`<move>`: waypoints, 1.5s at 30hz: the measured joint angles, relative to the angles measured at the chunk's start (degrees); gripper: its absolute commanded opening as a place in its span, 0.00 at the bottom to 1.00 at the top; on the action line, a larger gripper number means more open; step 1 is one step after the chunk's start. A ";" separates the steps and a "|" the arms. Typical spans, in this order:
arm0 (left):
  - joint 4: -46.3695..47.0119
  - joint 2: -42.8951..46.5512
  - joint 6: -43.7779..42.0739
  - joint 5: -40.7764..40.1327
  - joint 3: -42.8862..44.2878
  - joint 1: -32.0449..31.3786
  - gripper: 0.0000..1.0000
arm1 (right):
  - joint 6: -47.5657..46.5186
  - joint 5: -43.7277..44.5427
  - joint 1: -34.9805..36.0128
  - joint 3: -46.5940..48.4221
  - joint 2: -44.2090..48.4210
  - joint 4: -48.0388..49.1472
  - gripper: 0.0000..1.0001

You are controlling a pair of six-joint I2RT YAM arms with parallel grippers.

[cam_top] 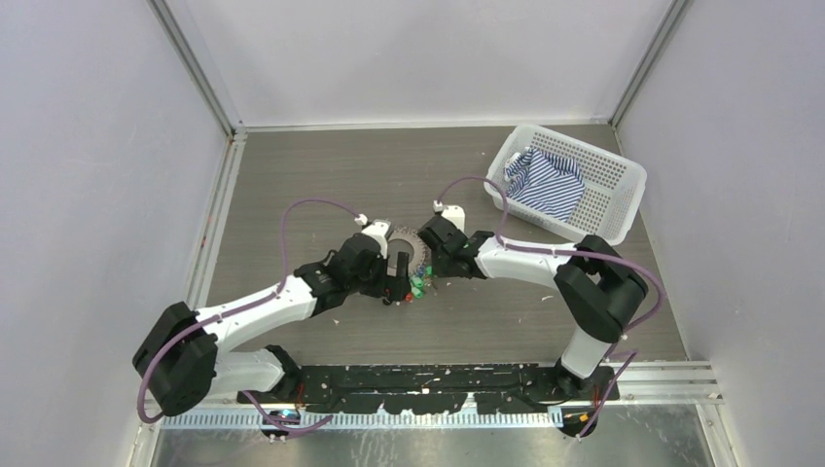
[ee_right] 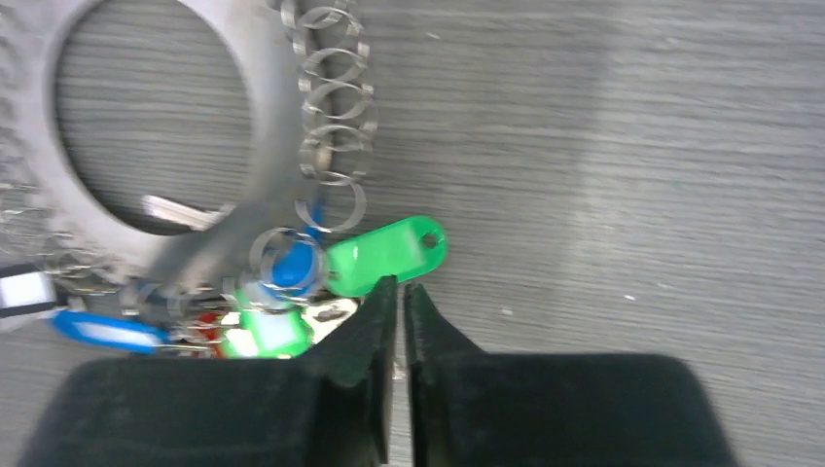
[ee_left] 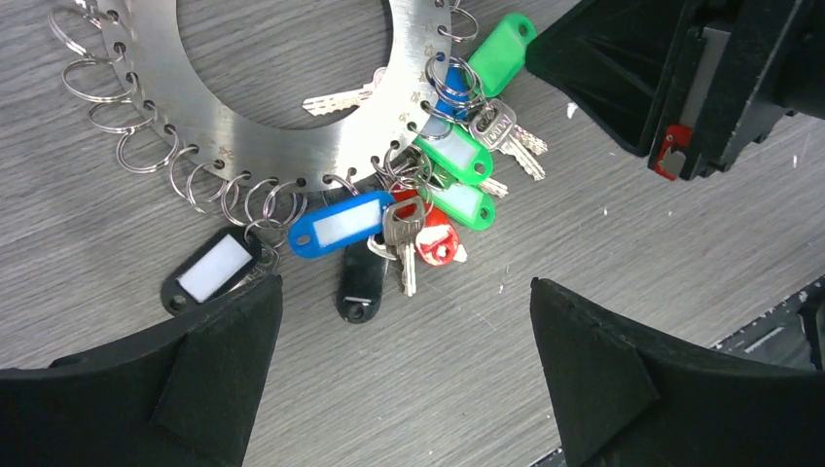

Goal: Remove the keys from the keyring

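Two arms (cam_top: 243,316) come in from the near edge of the tabletop (cam_top: 292,175) and meet at its middle, over the keyring.

Left claw (ee_left: 404,292): spread wide, nothing between its fingers (ee_left: 204,379). It sits on the left side of the keys. One fingertip is at the edge of a black tag with a white label (ee_left: 209,268); contact cannot be told.

Right claw (ee_right: 399,289): jaws drawn almost together with only a thin slit between them, and nothing visible in the slit. Its tips are just beside the lower edge of a green tag (ee_right: 384,255). Touching or apart: cannot tell, as the right wrist view is blurred.

Keys (ee_left: 418,195): one bunch lying on the tabletop at the keyring's near-right rim, between the two claws. Each hangs on a small split ring through a hole in the rim. Seen in the bunch:
- a blue tag (ee_left: 340,224)
- a plain black tag (ee_left: 360,282)
- a red head (ee_left: 438,243)
- further green tags
- several silver blades

One silver key (ee_left: 340,97) lies partly across the open centre.

Keyring (ee_left: 243,126): a flat steel disc with an open centre, lying flat on the tabletop. Holes run along its rim, and empty split rings (ee_left: 97,88) hang from those on the left.

Far right corner: a white perforated basket (cam_top: 603,170) holds a blue-and-white striped cloth (cam_top: 545,180), well apart from the keyring.
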State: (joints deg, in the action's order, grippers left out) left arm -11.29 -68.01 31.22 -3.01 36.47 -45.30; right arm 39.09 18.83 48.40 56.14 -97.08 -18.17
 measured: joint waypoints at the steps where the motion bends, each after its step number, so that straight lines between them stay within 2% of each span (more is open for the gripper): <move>1: 0.09 -0.79 0.07 -0.11 0.15 0.00 1.00 | -0.13 -0.96 0.11 0.85 -0.48 0.15 0.25; 3: 0.11 -1.86 0.11 -0.66 0.68 0.04 0.98 | -0.09 -1.84 0.13 2.08 -0.81 1.20 0.30; 5: 0.22 -2.16 0.20 -1.49 1.25 0.24 0.96 | 0.07 -2.47 0.07 1.33 0.13 3.45 0.41; 6: 0.26 -2.14 0.33 -1.86 1.53 0.46 0.94 | 0.17 -2.60 -0.04 0.44 0.90 4.28 0.43; 9: 0.70 -1.84 1.27 -2.84 1.92 1.64 0.90 | -0.22 -3.41 -0.59 -3.02 3.28 5.81 0.40; 13: 0.81 0.11 2.29 -3.67 1.92 4.63 0.88 | -1.53 -6.27 -0.87 -3.37 2.93 7.39 0.45; 16: 0.79 1.27 2.91 -3.96 1.92 6.23 0.88 | -2.97 -6.73 0.46 -3.04 2.80 8.31 0.43; 23: 0.81 1.42 3.37 -2.95 1.92 8.33 0.88 | -5.01 -6.14 3.32 0.04 -0.83 8.22 0.30; 40: 3.15 1.09 3.43 0.52 1.86 9.40 0.88 | -6.73 -2.10 4.15 -0.17 1.31 5.70 0.31; 45: 4.15 0.09 3.52 1.55 1.86 9.73 0.88 | -8.20 -1.75 4.15 -0.17 1.27 5.73 0.28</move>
State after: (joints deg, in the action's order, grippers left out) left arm -7.14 -67.92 34.74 -1.45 38.33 -35.57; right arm 30.89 17.08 52.56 55.96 -95.81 -12.45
